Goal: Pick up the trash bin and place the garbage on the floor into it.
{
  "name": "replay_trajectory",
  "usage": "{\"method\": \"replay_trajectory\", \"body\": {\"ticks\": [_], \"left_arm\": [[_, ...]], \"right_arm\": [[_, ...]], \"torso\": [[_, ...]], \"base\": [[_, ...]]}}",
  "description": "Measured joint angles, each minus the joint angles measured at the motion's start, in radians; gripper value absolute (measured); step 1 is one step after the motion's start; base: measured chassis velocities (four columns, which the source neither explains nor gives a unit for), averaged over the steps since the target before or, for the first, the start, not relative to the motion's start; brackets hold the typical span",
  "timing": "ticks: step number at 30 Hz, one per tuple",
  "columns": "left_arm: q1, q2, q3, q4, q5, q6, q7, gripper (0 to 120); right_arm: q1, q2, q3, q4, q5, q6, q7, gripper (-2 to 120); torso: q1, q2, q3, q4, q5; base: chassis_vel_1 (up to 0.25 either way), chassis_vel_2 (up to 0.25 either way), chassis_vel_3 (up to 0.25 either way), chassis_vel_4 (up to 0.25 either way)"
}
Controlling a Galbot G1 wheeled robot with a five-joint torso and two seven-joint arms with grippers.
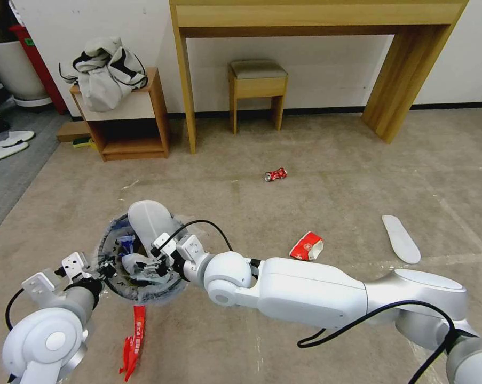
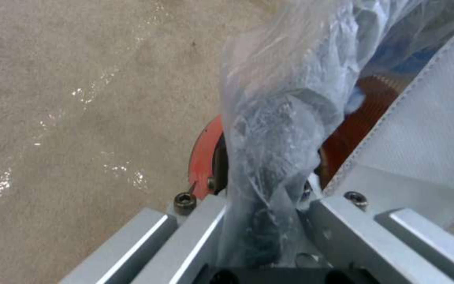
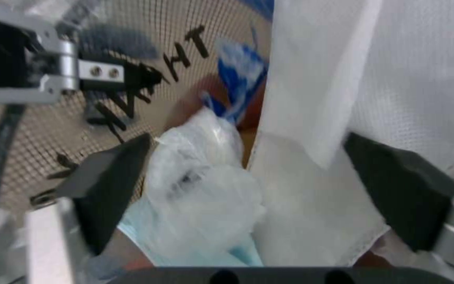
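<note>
The trash bin [image 1: 108,238] hangs just above the floor [image 1: 331,160], lined with a crinkled clear bag. My left gripper [image 1: 99,270] is shut on its rim; the left wrist view shows the left gripper [image 2: 258,205] pinching the bag against the red rim [image 2: 204,157]. My right gripper [image 1: 155,261] reaches inside the bin and is open, its black pads [image 3: 111,185] wide apart around a crumpled white scrap [image 3: 201,181]. A white insole [image 1: 150,218] leans out of the bin. On the carpet lie a crushed red can [image 1: 275,174], a red-white paper cup [image 1: 306,247], a second insole [image 1: 401,238] and a red wrapper [image 1: 134,341].
A wooden desk [image 1: 187,80] stands against the far wall with a stool [image 1: 257,85] under it. A low cabinet [image 1: 134,122] with clothing on top stands at the left. Farther left are a white planter [image 1: 11,69] and slippers [image 1: 6,145] on grey flooring.
</note>
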Motion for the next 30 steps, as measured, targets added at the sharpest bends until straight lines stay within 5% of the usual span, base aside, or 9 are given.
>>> {"method": "replay_trajectory", "body": {"ticks": [30], "left_arm": [[-0.012,0.002,0.009,0.023,0.0,0.001,-0.004,0]], "right_arm": [[-0.005,-0.056,0.074,0.153,0.053,-0.02,0.037,100]], "torso": [[0.0,0.0,0.0,0.0,0.0]], "base": [[0.0,0.0,0.0,0.0]]}}
